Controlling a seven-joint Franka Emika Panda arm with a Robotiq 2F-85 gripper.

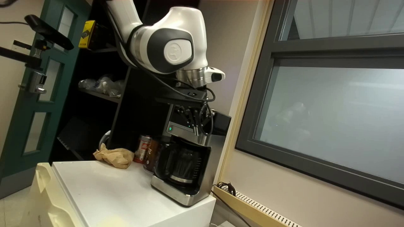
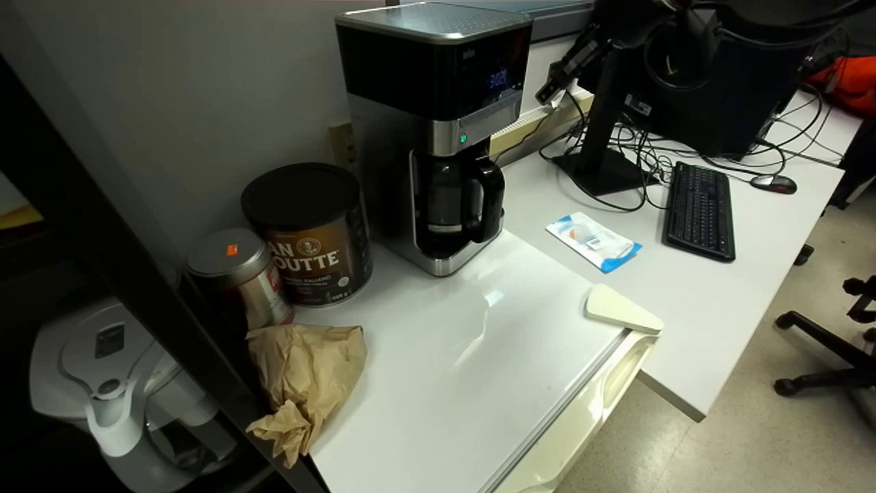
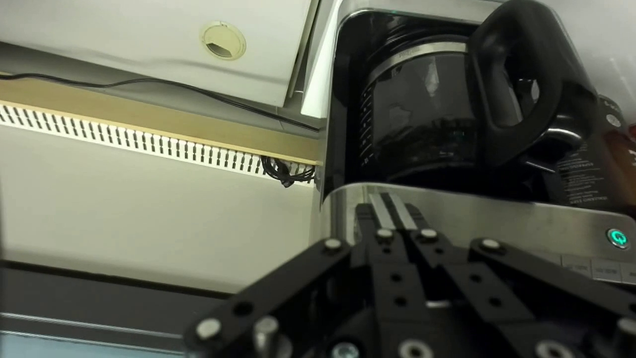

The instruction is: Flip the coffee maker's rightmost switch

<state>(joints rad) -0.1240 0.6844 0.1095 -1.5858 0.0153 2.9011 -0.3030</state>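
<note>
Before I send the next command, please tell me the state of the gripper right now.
Gripper: closed, holding nothing that I can see.

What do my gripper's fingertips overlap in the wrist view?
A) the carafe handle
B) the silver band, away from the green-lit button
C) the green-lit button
B: the gripper covers part of the silver band, with the green-lit button well off toward the view's right.

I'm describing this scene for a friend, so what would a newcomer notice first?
Probably the white robot arm, hanging in front of the coffee maker in an exterior view. Next, likely the glowing green power button on the machine's silvery band, and the crumpled brown paper bag on the white surface.
</note>
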